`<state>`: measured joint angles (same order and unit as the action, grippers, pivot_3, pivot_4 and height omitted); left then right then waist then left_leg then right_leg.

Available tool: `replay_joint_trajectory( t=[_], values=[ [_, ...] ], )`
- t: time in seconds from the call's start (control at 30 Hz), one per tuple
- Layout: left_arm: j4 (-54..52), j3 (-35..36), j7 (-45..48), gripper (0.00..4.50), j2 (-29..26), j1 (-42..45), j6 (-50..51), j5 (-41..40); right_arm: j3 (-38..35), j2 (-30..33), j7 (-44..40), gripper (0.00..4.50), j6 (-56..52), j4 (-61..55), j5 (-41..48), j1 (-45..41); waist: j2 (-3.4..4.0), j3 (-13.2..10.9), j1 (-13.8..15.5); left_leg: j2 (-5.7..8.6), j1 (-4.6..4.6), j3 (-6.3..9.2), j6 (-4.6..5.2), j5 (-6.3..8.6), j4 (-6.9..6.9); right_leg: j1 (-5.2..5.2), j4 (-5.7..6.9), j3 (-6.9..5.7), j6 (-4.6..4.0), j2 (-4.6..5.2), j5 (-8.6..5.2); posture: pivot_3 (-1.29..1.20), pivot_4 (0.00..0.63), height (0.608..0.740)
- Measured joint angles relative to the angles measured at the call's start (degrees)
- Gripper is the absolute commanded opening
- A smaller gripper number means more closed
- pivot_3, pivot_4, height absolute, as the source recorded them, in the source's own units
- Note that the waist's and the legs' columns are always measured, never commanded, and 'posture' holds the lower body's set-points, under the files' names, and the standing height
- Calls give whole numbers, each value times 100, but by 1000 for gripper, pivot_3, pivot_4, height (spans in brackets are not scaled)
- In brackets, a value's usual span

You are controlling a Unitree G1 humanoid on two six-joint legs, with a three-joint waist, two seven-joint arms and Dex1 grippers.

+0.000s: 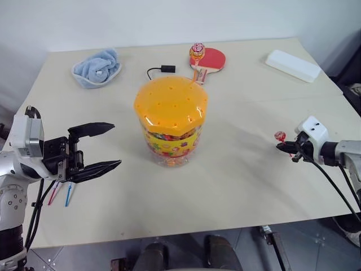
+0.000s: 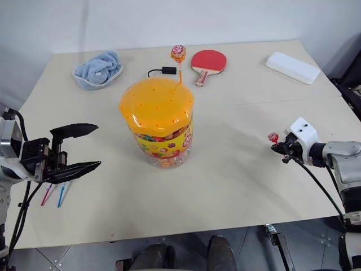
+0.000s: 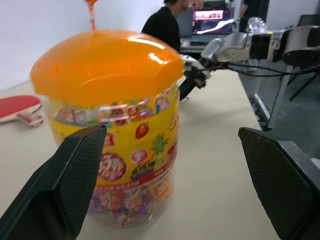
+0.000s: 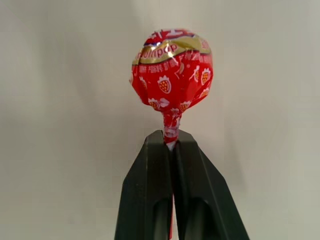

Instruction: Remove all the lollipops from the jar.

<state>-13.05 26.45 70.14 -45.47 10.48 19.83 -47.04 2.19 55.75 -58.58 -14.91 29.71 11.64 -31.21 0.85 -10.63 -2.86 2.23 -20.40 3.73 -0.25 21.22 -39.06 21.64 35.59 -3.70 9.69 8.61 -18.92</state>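
The jar (image 1: 169,127), a clear tub with a candy-print band and a domed orange lid, stands mid-table. One orange-headed lollipop (image 2: 178,54) stands upright in a hole at the lid's far edge. My right gripper (image 1: 284,146) is shut on the stick of a red lollipop (image 4: 172,70), held off to the jar's right, low over the table. My left gripper (image 1: 116,144) is open, level, to the left of the jar and pointing at it. Under it on the table lie a pink stick (image 1: 54,195) and a blue stick (image 1: 68,195), their heads hidden by the gripper.
A blue cloth (image 1: 97,69) lies at the back left, with a black plug and cable (image 1: 163,69) behind the jar. A red table-tennis paddle (image 1: 210,61) and a white box (image 1: 292,65) lie at the back right. A person (image 3: 162,25) sits in the background.
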Motion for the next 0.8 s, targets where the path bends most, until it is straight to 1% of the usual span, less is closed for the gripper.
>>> replay_joint_trajectory(
  t=[0.07, 0.1, 0.13, 0.27, 0.37, 0.43, 0.5, 0.53, 0.6, 0.67, 0.73, 0.8],
  values=[
    [7, 1, -30, 4500, 0, -5, 0, 4, -54, 0, -73, 28, 34, 91, -52, 29, -16, 9, 21, 0, 0, 10, 0, 0, -3, -6, -4, -1, 1, 0, 0, 0, 150, 740],
    [9, 3, -53, 4500, -1, -7, 0, 7, -89, 1, -109, 506, 31, 138, -70, 39, -20, 11, 44, -1, 0, 15, 0, 0, -6, -9, -4, -2, 1, 0, 1, 0, 150, 740],
    [13, 7, -66, 4500, -3, -7, 0, 9, -153, 7, -153, 640, 20, 196, -82, 57, -22, 13, 81, -3, 0, 18, -1, 1, -9, -10, -6, -2, 1, 0, 1, 0, 150, 740],
    [21, 77, -169, 4500, -9, -3, 2, 2, -372, 53, -316, 1821, -141, 195, -57, 174, -23, 13, 151, -7, 0, 24, -1, 1, -11, -14, -7, -2, 1, 1, 1, 0, 150, 740],
    [22, 215, -298, 4500, -9, 1, 12, -32, -517, 165, -642, 2826, -160, 96, 90, 385, -23, 13, 156, -6, -2, 22, -2, 1, -8, -12, -9, -2, 1, 2, 1, 0, 150, 740],
    [21, 303, -432, 4500, -9, 12, 28, -107, -722, 214, -1023, 3433, -70, -40, 279, 491, -17, 9, 141, -5, -3, 19, -2, 1, -7, -11, -14, -2, 2, 2, 1, 0, 150, 740],
    [30, 476, -703, 4500, 102, 83, 75, -243, -1045, 217, -1405, 4067, -20, -362, 719, 444, 0, -1, 137, -9, -4, 18, -2, 1, -7, -11, -14, -1, 3, 2, 2, 0, 150, 740],
    [37, 551, -845, 4500, 162, 159, 93, -317, -1183, 176, -1508, 4067, -69, -564, 955, 325, 3, -3, 126, -11, -3, 16, -2, 1, -8, -10, -14, -2, 4, 1, 2, 0, 150, 740],
    [38, 683, -1129, 4500, 270, 335, 145, -526, -1496, -90, -1529, 4067, -356, -1148, 1556, -197, 5, -3, 81, -11, 1, 7, -8, 3, -8, -8, -14, -1, 4, -6, 2, 0, 150, 740],
    [53, 762, -1256, 4500, 303, 346, 231, -670, -1629, -453, -1294, 4067, -802, -1521, 2001, -734, 4, -3, 75, -16, 8, 9, -16, 6, -6, -8, -7, -3, 4, -9, 2, 0, 150, 740],
    [120, 784, -1315, 4500, 383, 341, 314, -751, -1552, -1055, -914, 4067, -1385, -1845, 2392, -1318, 4, -3, 77, -16, 8, 11, -16, 7, -5, -6, -6, -2, 4, -8, 2, 0, 150, 740],
    [238, 705, -1307, 4500, 401, 356, 401, -783, -1261, -1526, -632, 4067, -1804, -2026, 2566, -1693, 4, -3, 90, -15, 4, 21, -16, 7, -5, 1, -2, -2, 3, -7, 2, 0, 150, 740]
  ],
)
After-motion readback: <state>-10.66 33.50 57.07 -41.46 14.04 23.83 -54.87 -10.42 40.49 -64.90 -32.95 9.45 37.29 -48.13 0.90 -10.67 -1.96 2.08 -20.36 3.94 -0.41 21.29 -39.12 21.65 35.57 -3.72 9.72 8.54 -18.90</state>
